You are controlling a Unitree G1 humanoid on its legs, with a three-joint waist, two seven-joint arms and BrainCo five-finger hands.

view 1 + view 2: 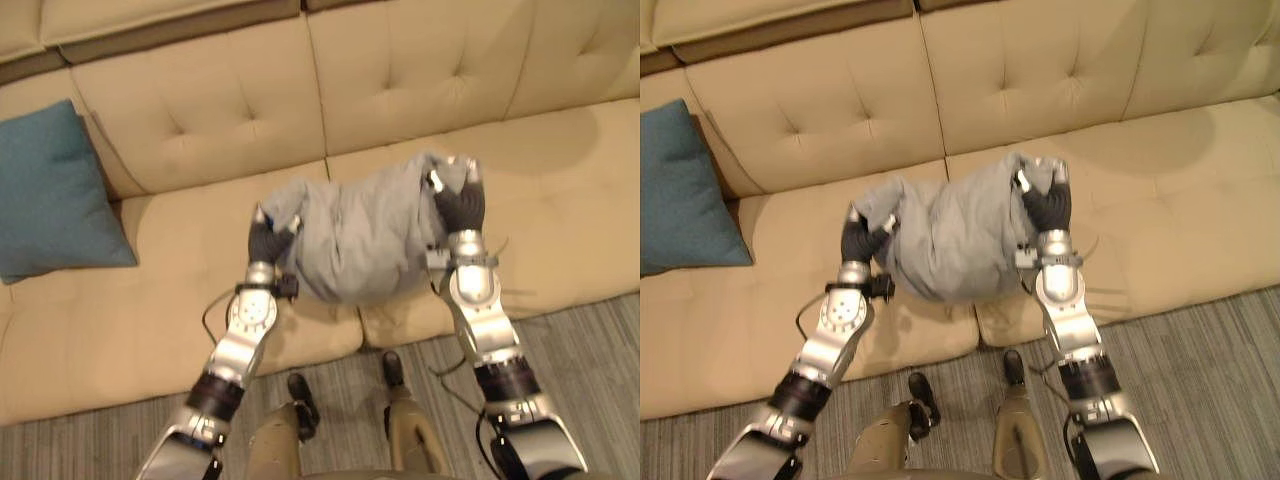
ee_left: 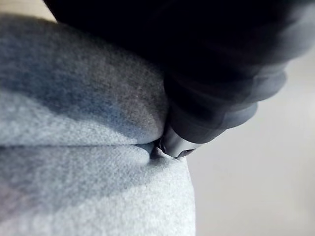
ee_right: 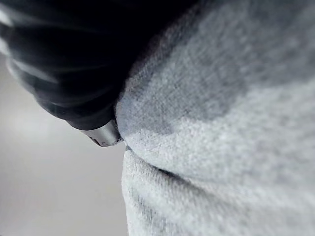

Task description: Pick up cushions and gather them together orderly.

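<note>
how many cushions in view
2: a grey cushion gripped by the left hand and right hand, and a teal cushion far left on the sofa. Others may be offscreen.

Tan sofa (image 1: 560, 200) takes up most of the frame: button-tufted backrest (image 1: 400, 80) across the top, seat (image 1: 150, 310) below it split by a seam at lower centre, darker brown strip (image 1: 170, 35) at upper left. Grey plank-striped floor (image 1: 600, 340) along the bottom edge, widest at lower right. Light is warm and even.
</note>
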